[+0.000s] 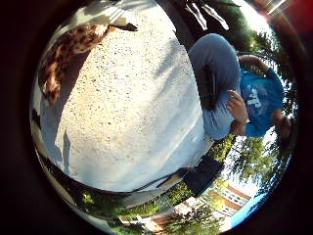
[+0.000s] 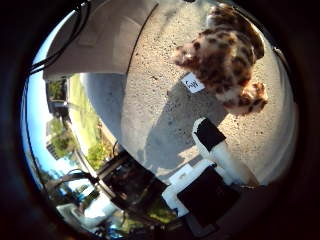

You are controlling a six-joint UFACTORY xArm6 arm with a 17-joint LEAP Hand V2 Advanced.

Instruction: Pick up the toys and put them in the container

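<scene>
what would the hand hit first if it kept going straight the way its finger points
Most likely the spotted plush toy: the hand's straight finger aims at it across the speckled tabletop. The depth between them is unclear.

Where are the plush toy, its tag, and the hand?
plush toy (image 2: pixel 225 55), thumb side palm view, on its spotted body.
tag (image 2: pixel 192 83), thumb side palm view, middle of the white label.
hand (image 2: pixel 215 150), thumb side palm view, on a white finger.

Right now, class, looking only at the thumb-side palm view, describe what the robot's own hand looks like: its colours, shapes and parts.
The hand is made of white and black parts. One finger is a white, rounded bar ending in a black pad at its tip. At its base sit blocky white brackets around a boxy black housing. No markings can be made out.
</scene>
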